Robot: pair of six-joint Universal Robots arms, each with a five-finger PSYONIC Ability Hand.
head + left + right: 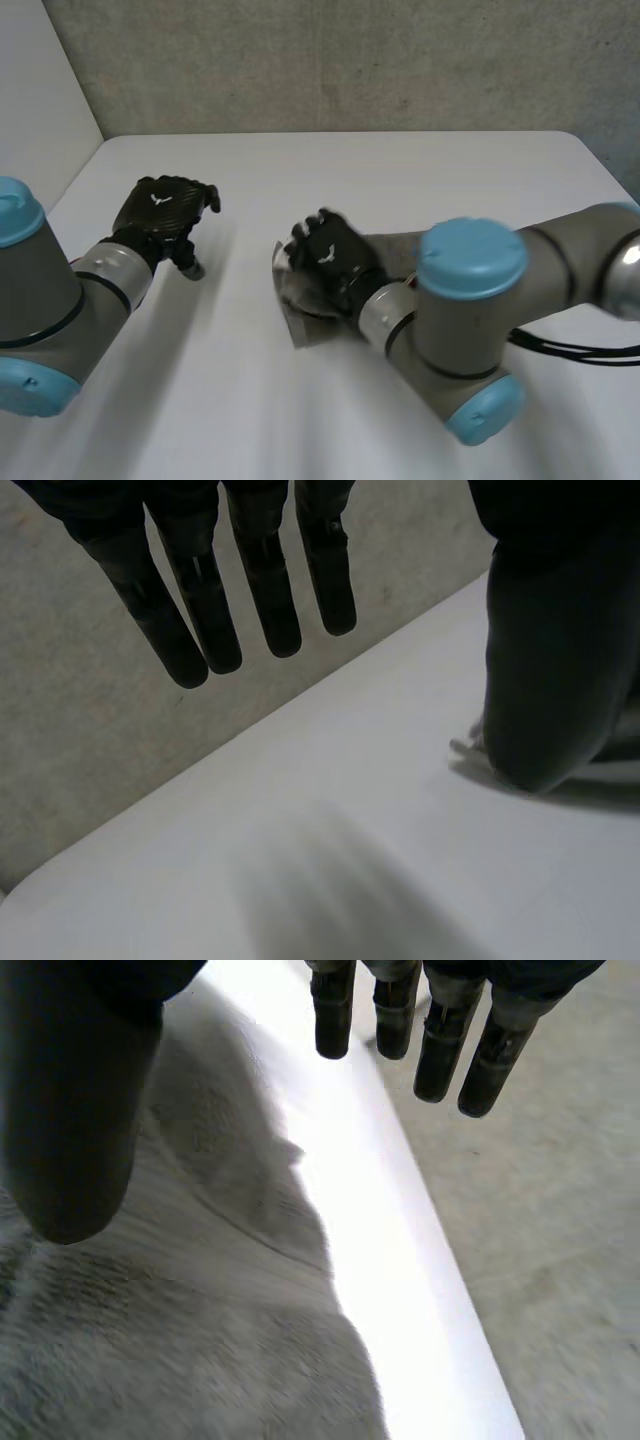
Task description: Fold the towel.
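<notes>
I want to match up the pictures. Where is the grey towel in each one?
Head view: the towel lies bunched on the white table, under the right hand.
Left wrist view: a pale scrap beside the left hand's thumb may be it; too little to tell.
Right wrist view: the towel spreads under the hand's thumb, up to a bare strip of table.
Shared landmark: the white table.
</notes>
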